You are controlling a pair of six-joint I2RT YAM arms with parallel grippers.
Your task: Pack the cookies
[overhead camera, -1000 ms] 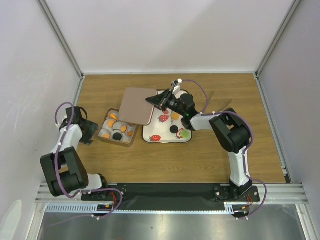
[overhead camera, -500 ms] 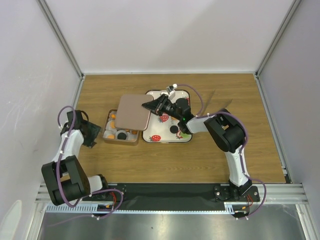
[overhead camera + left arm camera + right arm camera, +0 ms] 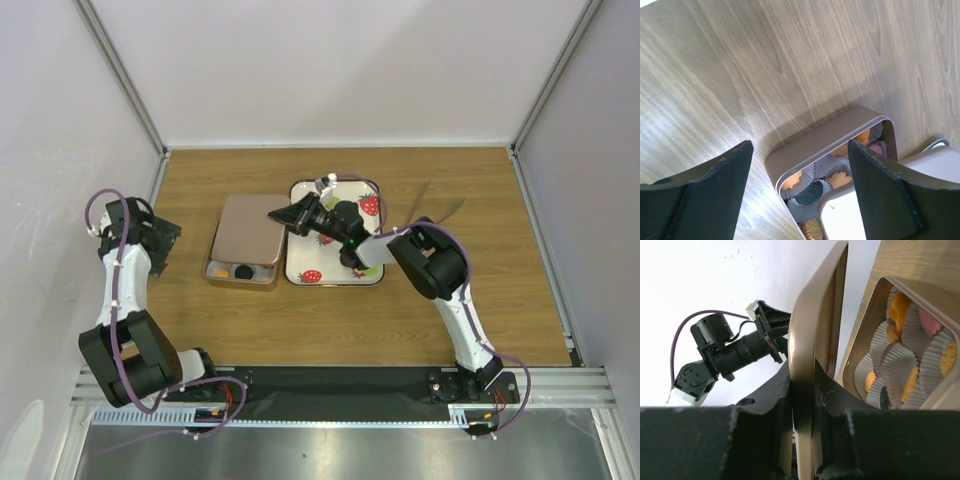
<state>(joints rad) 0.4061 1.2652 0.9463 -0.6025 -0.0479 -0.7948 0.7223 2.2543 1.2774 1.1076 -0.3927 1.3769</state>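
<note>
Cookies [image 3: 841, 179]: small, some round, some leaf-shaped, orange, pink and black, lying flat, faces up, in fluted paper cups inside a brown round-cornered tin [image 3: 815, 145], left of table centre. Smooth matching lid [image 3: 248, 228] covers all but the near strip. Right gripper [image 3: 802, 400] clamps the lid's edge. Left gripper [image 3: 800, 147]: fingers apart, empty, near the left edge.

Wooden table [image 3: 450, 190], brown tin [image 3: 825, 140] beside strawberry-print tray [image 3: 332, 270].
</note>
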